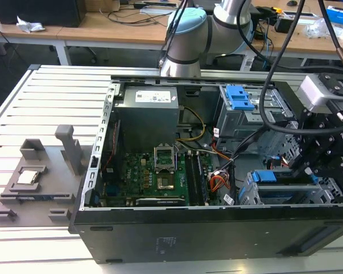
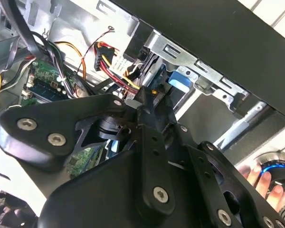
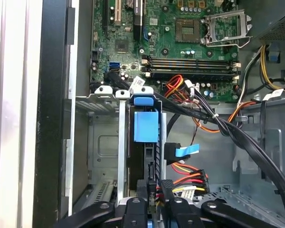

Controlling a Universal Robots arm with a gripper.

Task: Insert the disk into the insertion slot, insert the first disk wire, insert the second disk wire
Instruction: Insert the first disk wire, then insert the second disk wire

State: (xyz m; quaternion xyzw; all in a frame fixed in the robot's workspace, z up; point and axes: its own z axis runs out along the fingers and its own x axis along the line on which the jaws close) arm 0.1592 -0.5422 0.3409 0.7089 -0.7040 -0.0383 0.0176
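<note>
Where the open computer case [image 1: 160,240] lies on the slatted desk [image 1: 46,103], item: the disk [image 3: 146,127], blue caddy outward, stands on edge inside the insertion slot [image 3: 104,142], toward the exterior view's right, and is judged fully seated. Item: gripper [image 3: 154,190], set at the disk's connector edge; fingers [image 3: 133,211] drawn in on the black plug of the power wire [image 3: 187,180], a red, yellow and black bundle. Item: blue data wire [image 3: 185,151], its plug just beside the disk's edge; whether it is seated cannot be told. Item: black cable bundle [image 3: 228,133], running close by, beside the motherboard [image 3: 180,42]. Hazards: a plug held askew would jam against the socket or bend its tongue; a slack hold would let it slip; the stiff wires could drag it sideways; the neighbouring cables could snag the fingers.
</note>
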